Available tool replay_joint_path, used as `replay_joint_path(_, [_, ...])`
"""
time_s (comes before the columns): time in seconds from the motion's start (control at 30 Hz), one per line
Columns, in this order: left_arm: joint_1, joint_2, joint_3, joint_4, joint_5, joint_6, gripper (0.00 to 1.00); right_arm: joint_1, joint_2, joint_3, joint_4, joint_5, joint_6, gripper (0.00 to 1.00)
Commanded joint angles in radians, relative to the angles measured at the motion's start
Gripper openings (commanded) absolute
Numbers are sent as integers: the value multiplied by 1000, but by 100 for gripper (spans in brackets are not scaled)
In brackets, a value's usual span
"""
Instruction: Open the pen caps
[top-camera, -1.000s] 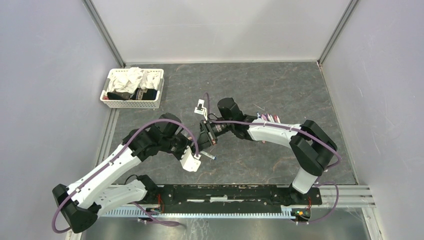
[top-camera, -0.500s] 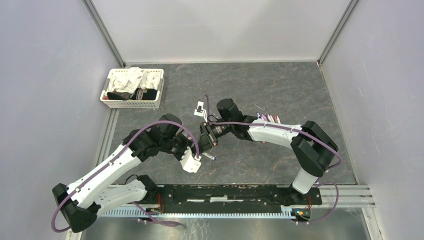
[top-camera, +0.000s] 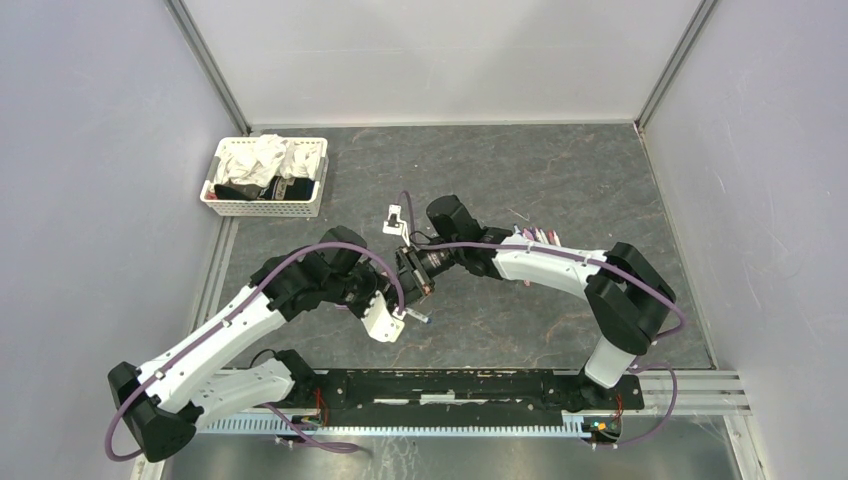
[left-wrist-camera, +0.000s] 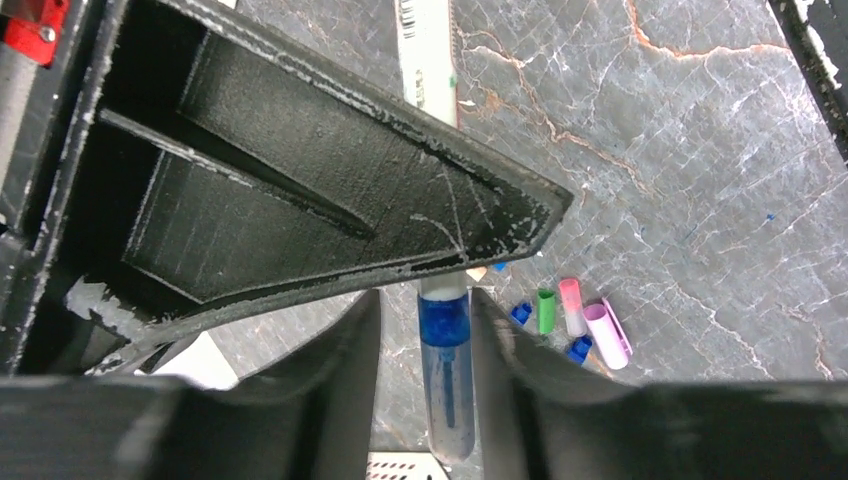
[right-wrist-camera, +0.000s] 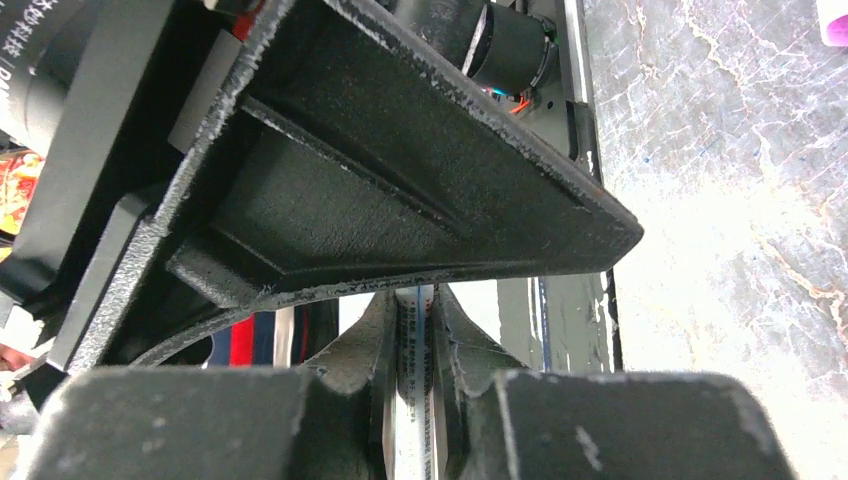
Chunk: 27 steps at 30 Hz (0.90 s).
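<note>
One pen (left-wrist-camera: 427, 50) with a white barrel is held between both grippers above the floor. Its translucent blue pen cap (left-wrist-camera: 445, 350) lies between the fingers of my left gripper (left-wrist-camera: 425, 300), whose tips are hidden under the right gripper's body. My right gripper (right-wrist-camera: 415, 300) is shut on the printed white barrel (right-wrist-camera: 413, 400). In the top view the left gripper (top-camera: 408, 308) and right gripper (top-camera: 415, 285) meet at the middle, and the pen's end (top-camera: 422, 318) sticks out. Several loose caps lie on the floor: blue (left-wrist-camera: 521, 313), green (left-wrist-camera: 546, 311), pink (left-wrist-camera: 571, 305), purple (left-wrist-camera: 607, 335).
A row of other pens (top-camera: 535, 236) lies on the dark stone floor beside the right forearm. A white basket (top-camera: 214, 190) of cloths stands at the back left. Grey walls close in both sides.
The right gripper has shifted a little to the left and the left gripper slightly to the right, and the right gripper has come closer to the left one. The pen has stayed between them.
</note>
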Motion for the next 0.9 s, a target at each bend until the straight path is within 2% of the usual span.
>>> replay_joint_path(0.0, [-8,0,21,4,-20,49,38,4,-19,19,14,-16,36,0])
replay_joint_path(0.13, [-11,3,17,16,-11,51,12,5,-17,0,48,-2,75,0])
replay_joint_path(0.2, [-16,4,20,21,8,46,4,4,-7,0,65,14,102,2])
replay_joint_path(0.23, [-20,7,22,21,14,39,3,5,0,-1,88,21,131,7])
replay_joint_path(0.27, [-25,11,23,21,17,35,2,6,5,-1,107,27,150,19])
replay_joint_path(0.3, [-27,15,23,22,18,29,2,6,11,8,110,34,158,26])
replay_joint_path(0.37, [-30,22,23,20,16,14,2,13,21,24,94,41,149,35])
replay_joint_path(0.4, [-31,25,23,18,18,9,2,16,26,27,89,42,144,35])
replay_joint_path(0.43, [-31,28,23,14,18,8,2,16,26,25,92,44,144,32])
replay_joint_path(0.5, [-32,32,18,7,20,8,2,18,11,-1,144,48,160,10])
replay_joint_path(0.53, [-33,32,18,7,19,12,2,15,7,-10,157,53,164,3])
replay_joint_path(0.57, [-34,32,18,7,20,15,2,13,5,-14,158,53,164,0])
replay_joint_path(0.67, [-36,36,25,15,11,9,2,13,0,-29,155,34,158,0])
replay_joint_path(0.7, [-36,37,27,19,7,-1,2,13,-3,-36,150,11,149,3])
replay_joint_path(0.73, [-36,37,27,19,-8,-7,2,14,-9,-45,132,0,126,15])
replay_joint_path(0.77, [-36,37,23,19,-22,-9,2,14,-22,-59,106,-1,101,20])
replay_joint_path(0.83, [-36,30,13,18,-35,-15,2,12,-51,-89,81,7,62,21])
replay_joint_path(0.87, [-36,26,9,17,-34,-19,2,11,-60,-101,76,9,53,16])
